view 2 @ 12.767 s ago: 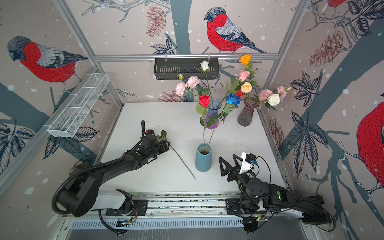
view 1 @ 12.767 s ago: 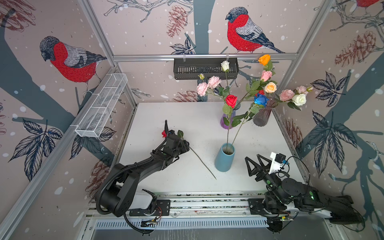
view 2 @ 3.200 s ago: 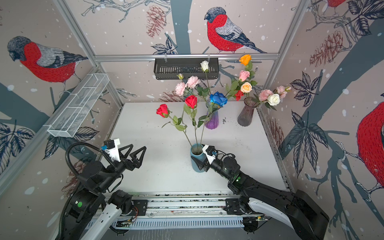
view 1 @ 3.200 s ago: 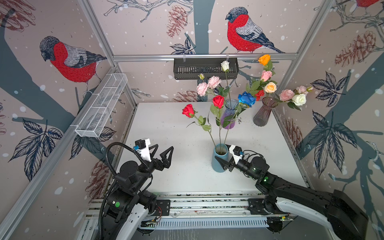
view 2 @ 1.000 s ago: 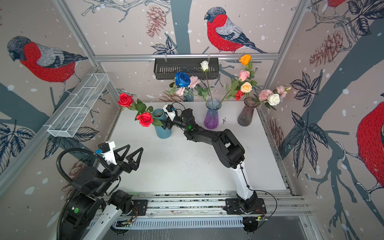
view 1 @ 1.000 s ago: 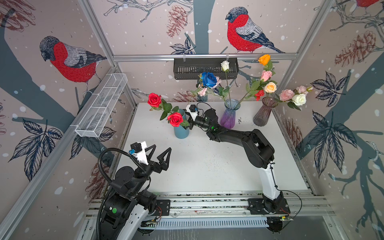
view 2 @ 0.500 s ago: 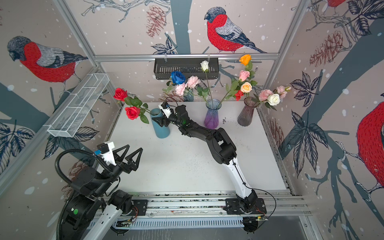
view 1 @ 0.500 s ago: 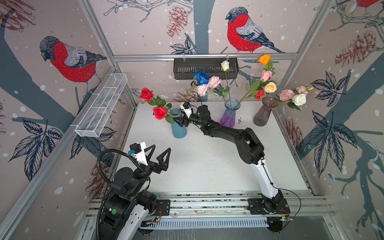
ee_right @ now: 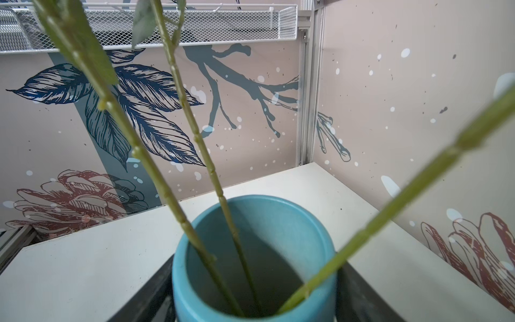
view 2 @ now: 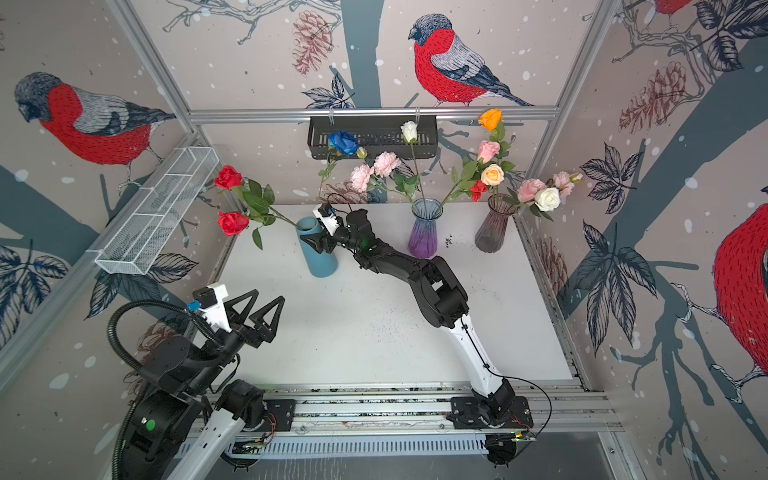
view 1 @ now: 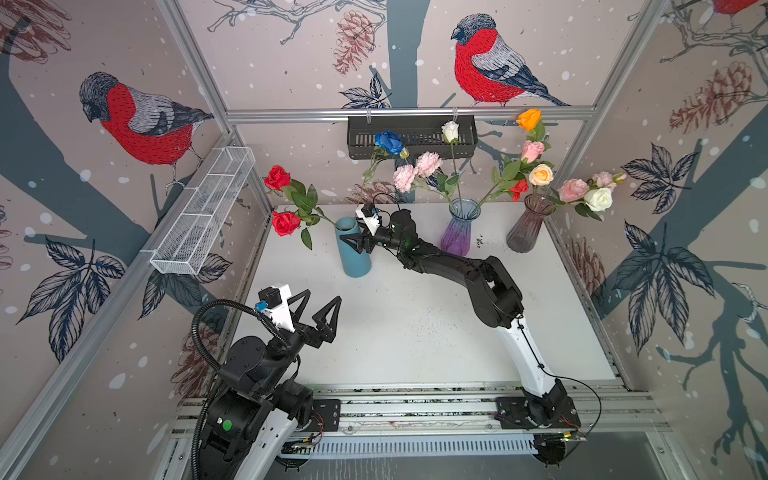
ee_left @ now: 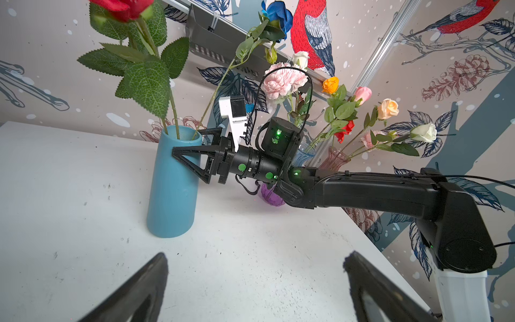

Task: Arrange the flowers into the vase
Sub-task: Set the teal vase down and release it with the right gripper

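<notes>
The right wrist view shows the right hand [ee_right: 255,306] only as two dark slivers flanking the blue vase [ee_right: 192,278], whose lower body the frame edge cuts off. The three stems [ee_right: 195,133] leave the frame before any flower head, and the nearest is blurred. In the left wrist view the left hand [ee_left: 255,258] is blurred and cropped, and the right arm [ee_left: 376,189] covers most of the purple vase [ee_left: 271,198]. In a top view, specks [view 1: 478,241] on the table [view 1: 395,332] at that vase's 3 o'clock are too small to identify.

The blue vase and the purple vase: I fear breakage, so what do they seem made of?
The blue vase looks like matte ceramic: opaque, thick-rimmed, no glare. The purple vase looks like tinted glass, perhaps clear plastic: see-through, fading to clear near its rim.
</notes>
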